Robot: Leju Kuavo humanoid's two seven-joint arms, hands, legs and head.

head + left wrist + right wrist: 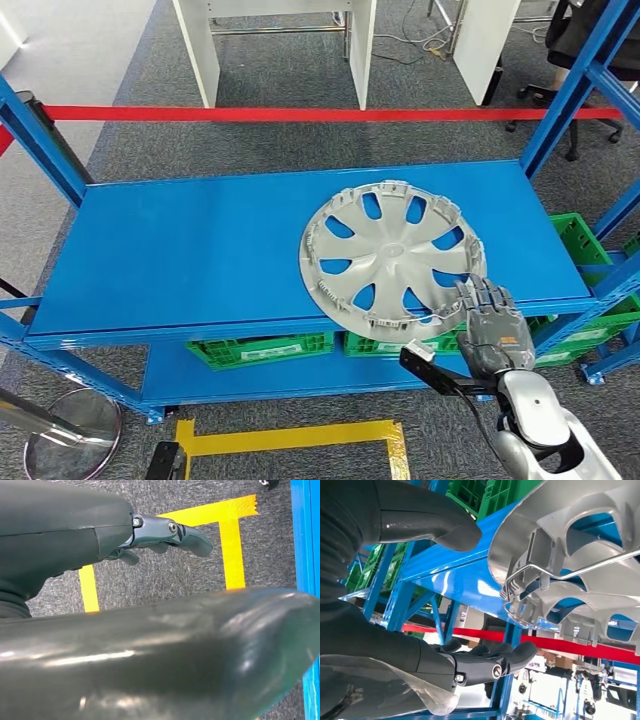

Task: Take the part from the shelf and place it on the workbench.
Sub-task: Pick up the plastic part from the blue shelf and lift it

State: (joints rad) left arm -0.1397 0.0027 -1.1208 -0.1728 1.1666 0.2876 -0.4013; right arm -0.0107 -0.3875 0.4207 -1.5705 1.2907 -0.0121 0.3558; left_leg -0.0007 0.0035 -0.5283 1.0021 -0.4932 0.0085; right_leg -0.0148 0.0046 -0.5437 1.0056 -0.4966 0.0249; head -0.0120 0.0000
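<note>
A silver hubcap (389, 255) lies flat on the right half of the blue shelf board (189, 240), its near rim overhanging the front edge. My right hand (490, 320) is at that near right rim, fingers apart and gripping nothing. In the right wrist view the hubcap's underside (561, 540) shows clips and a wire ring, just beyond the thumb (433, 522) and the dark fingers (490, 662), which stand apart. My left hand (158, 532) hangs over the carpet with fingers stretched out and holds nothing.
Green crates (260, 350) fill the lower shelf level. Blue uprights (573, 80) frame the shelf ends. Yellow floor tape (287, 437) marks the carpet in front, a stanchion base (72, 430) stands at the near left, and red tape (264, 113) and white table legs (362, 50) lie behind.
</note>
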